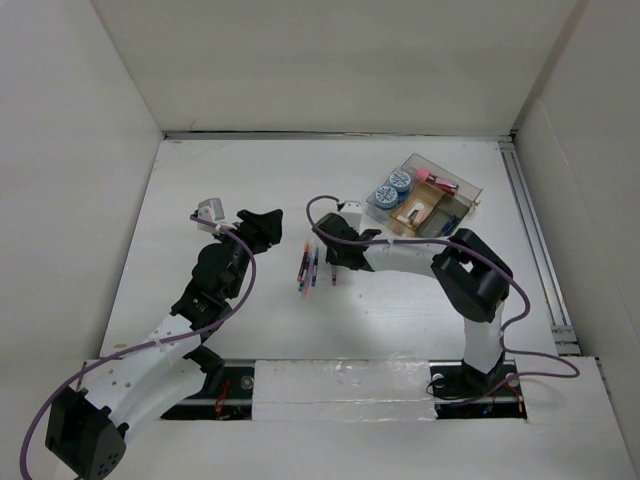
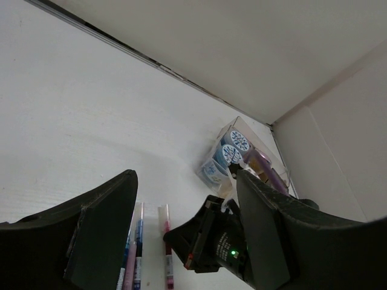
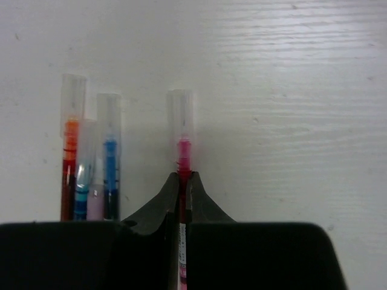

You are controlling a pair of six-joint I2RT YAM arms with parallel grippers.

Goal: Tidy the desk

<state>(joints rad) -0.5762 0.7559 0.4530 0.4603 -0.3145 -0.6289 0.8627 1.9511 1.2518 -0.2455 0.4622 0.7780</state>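
The white desk (image 1: 230,180) holds a row of capped pens (image 1: 307,268) near its middle. In the right wrist view they lie side by side: an orange one (image 3: 70,154), a blue one (image 3: 110,160), with a teal and a pale pink one between them. My right gripper (image 1: 332,270) is low over the desk and shut on a pink-red pen (image 3: 182,154), which lies a little right of the row, its capped tip sticking out past the fingertips (image 3: 195,187). My left gripper (image 1: 266,224) is open and empty, hovering left of the pens. The left wrist view shows the pens (image 2: 136,251) between its fingers (image 2: 103,229).
A clear compartmented tray (image 1: 470,190) stands at the back right with two blue-topped round tubs (image 1: 392,190) and small items in it. It also shows in the left wrist view (image 2: 254,136). A metal rail (image 1: 535,240) runs along the right edge. Pale panels wall the desk.
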